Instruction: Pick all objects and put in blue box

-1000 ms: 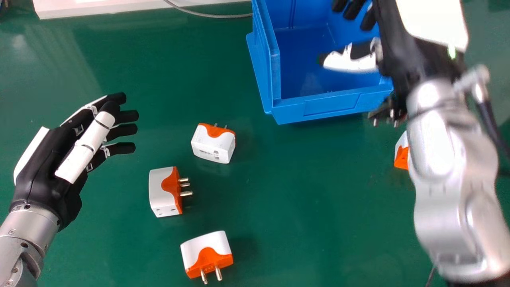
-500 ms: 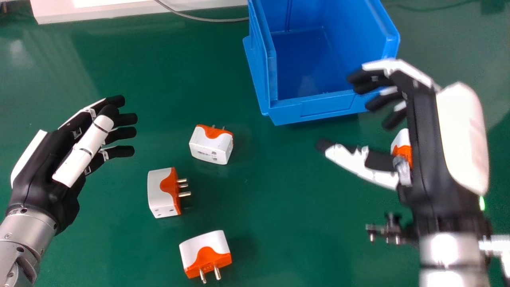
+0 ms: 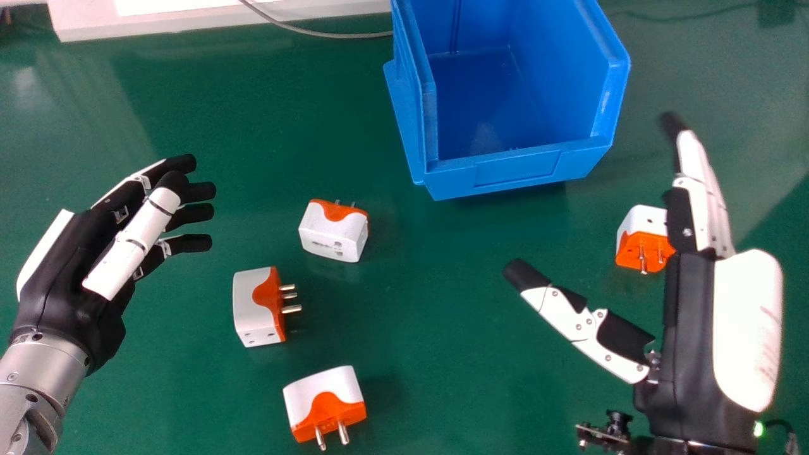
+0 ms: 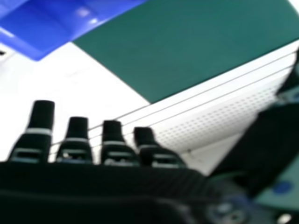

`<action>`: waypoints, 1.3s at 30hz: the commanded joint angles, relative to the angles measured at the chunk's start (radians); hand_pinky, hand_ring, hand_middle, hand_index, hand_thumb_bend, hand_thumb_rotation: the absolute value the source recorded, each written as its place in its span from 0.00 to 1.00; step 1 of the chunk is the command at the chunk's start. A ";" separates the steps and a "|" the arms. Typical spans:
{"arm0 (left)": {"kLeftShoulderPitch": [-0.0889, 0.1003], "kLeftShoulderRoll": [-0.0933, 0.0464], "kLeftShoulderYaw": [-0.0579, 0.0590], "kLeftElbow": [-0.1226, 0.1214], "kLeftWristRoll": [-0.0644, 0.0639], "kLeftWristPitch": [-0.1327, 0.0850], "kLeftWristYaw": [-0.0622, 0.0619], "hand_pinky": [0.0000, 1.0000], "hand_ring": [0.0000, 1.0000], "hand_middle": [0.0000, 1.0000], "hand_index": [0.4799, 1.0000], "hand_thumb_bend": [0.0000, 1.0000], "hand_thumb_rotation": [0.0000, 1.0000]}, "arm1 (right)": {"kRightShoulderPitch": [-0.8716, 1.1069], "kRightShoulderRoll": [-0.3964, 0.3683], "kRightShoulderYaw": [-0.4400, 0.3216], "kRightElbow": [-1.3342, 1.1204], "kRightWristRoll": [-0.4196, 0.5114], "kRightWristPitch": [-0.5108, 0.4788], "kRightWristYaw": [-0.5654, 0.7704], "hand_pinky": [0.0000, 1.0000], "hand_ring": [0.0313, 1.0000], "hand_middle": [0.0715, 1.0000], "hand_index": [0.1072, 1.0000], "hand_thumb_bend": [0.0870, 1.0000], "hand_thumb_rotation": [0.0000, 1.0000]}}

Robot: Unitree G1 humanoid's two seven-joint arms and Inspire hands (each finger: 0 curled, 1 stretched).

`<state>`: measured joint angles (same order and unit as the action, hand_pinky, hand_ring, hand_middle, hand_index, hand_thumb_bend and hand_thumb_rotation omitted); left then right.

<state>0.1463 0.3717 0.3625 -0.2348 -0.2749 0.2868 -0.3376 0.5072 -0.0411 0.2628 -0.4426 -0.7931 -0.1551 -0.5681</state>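
Note:
In the head view my right hand (image 3: 689, 335) is open at the right, thumb spread, beside a white and orange adapter (image 3: 643, 237) that its fingers partly cover. My left hand (image 3: 79, 272) rests open at the left, holding nothing. Between the hands lie a second adapter (image 3: 332, 234), a third adapter (image 3: 258, 306) with pins facing right, and a fourth adapter (image 3: 323, 401) near the bottom edge. The blue box (image 3: 518, 170) stands at the top, its inside bare where visible. In the right hand view, straight fingers of my right hand (image 4: 93, 182) show with the blue box (image 4: 51, 28) beyond.
A white object (image 3: 208, 19) borders the green table (image 3: 442, 303) at the top left, with a grey cable (image 3: 316, 30) running from it towards the box. Green table surface lies between the adapters and the right hand.
My right hand has come back from over the box towards the lower right, its fingers now straighter. The adapter at the right has come into fuller view. My left hand has hardly moved.

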 commanded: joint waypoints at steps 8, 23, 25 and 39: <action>-0.017 0.022 0.009 0.022 0.006 -0.035 -0.012 0.69 0.79 0.78 0.67 0.52 0.63 | 0.009 0.014 -0.012 -0.025 0.010 0.003 0.026 0.92 1.00 1.00 1.00 0.58 0.67; -0.009 0.034 0.017 0.017 0.001 -0.037 -0.019 0.69 0.79 0.78 0.67 0.52 0.63 | 0.021 0.024 -0.036 -0.029 0.006 0.030 0.064 0.90 1.00 1.00 1.00 0.57 0.66; -0.008 0.035 0.017 0.015 0.000 -0.037 -0.019 0.69 0.79 0.78 0.67 0.51 0.63 | 0.020 0.025 -0.041 -0.026 0.010 0.034 0.067 0.89 1.00 1.00 1.00 0.57 0.66; -0.010 0.045 0.025 0.025 -0.005 -0.041 -0.030 0.70 0.79 0.79 0.68 0.52 0.63 | -0.023 0.043 -0.109 0.024 0.027 0.102 0.081 0.86 1.00 1.00 1.00 0.56 0.63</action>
<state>0.1426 0.4028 0.3719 -0.2046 -0.2745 0.2706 -0.3658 0.4936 -0.0032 0.1630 -0.4164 -0.7709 -0.0572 -0.4854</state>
